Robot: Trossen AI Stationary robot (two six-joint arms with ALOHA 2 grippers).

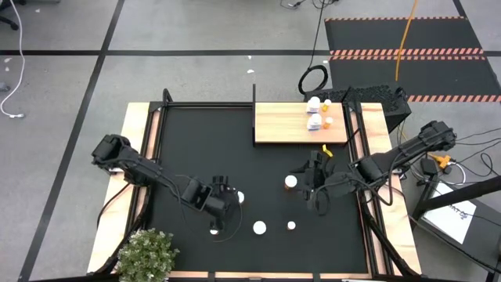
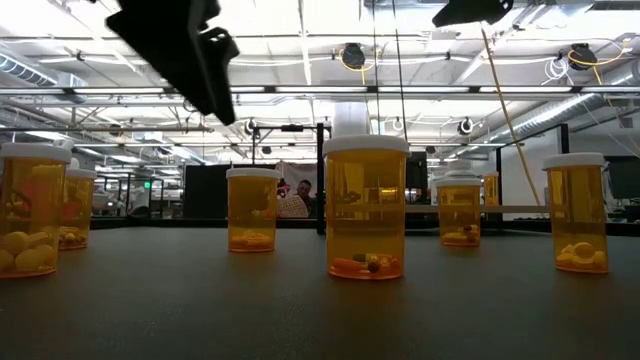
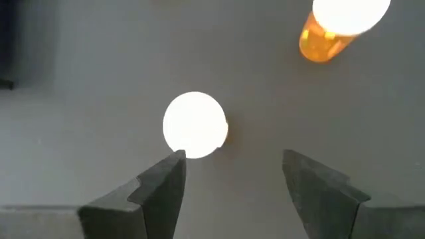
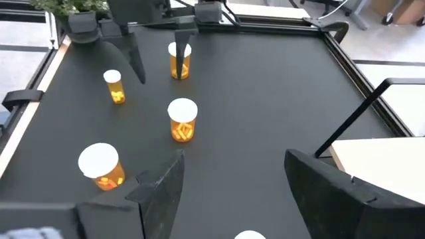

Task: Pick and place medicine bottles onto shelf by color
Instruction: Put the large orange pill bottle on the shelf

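We observe the left claw (image 1: 220,205) hanging over the front left part of the black surface (image 1: 196,141), its two fingers (image 3: 159,189) apart and gripping nothing. Looking down through the left wrist view, a white-capped orange bottle (image 3: 195,125) stands upright just ahead of the fingertips, slightly toward one finger, not between them; a second orange bottle (image 3: 335,26) stands farther off. The right claw (image 1: 316,182) sits over the surface's right half, just in front of the shelf (image 1: 282,123), its fingers (image 4: 163,189) also apart and empty. We count one bottle (image 1: 291,182) just beside the right claw, and three nearer the front edge. The shelf lies at the back right of the surface; a small cluster of bottles (image 1: 317,114) stands on its right end, some white, at least one orange. In the low view, orange bottles (image 2: 366,207) stand upright and apart across the surface. A small potted plant (image 1: 146,254) sits at the front left corner.
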